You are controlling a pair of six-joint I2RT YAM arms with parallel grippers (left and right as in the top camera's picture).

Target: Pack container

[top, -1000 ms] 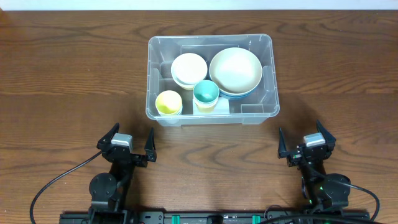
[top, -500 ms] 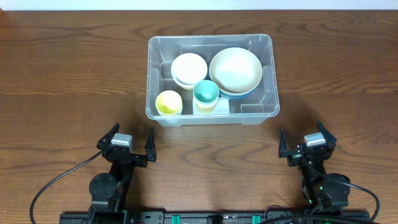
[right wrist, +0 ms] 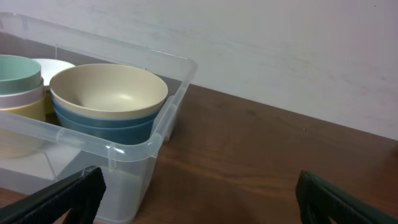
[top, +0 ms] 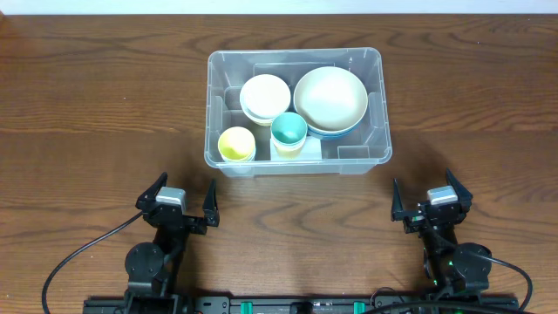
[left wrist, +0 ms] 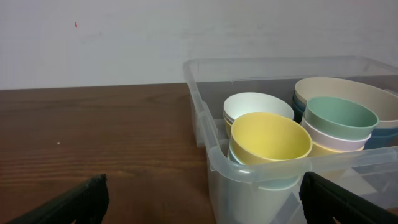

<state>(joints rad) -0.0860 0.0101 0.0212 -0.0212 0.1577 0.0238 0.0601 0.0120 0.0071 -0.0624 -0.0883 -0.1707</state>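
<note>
The container [top: 295, 51] sits on the tabletop [top: 105, 105] a little toward 12 o'clock from the middle in the overhead view, its long sides running 9 to 3. It is clear plastic with no lid on it.

Inside the container:
- At 2 o'clock, a wide cream bowl [top: 330, 96] is nested on blue bowls.
- At 11 o'clock, a white bowl [top: 265, 94] tops a smaller stack.
- At 8 o'clock, a yellow cup [top: 236, 142] stands against the near wall, sitting in a paler cup.
- Near 6 o'clock, a teal cup [top: 289, 129] tops a stack of pale cups, just beside the yellow one.

The corner at 4 o'clock shows bare floor.

The left gripper [top: 187, 180] is held up in the air at 7 o'clock from the container, well apart from it. Its jaws are spread wide and hold nothing. The right gripper [top: 420, 178] mirrors it at 5 o'clock, jaws equally wide apart and empty. Both point toward 12 o'clock.

In each wrist view the dark fingers [left wrist: 68, 202] show only at the bottom corners. The container's near wall lies ahead of them, to the right of the left arm and to the left of the right arm.
</note>
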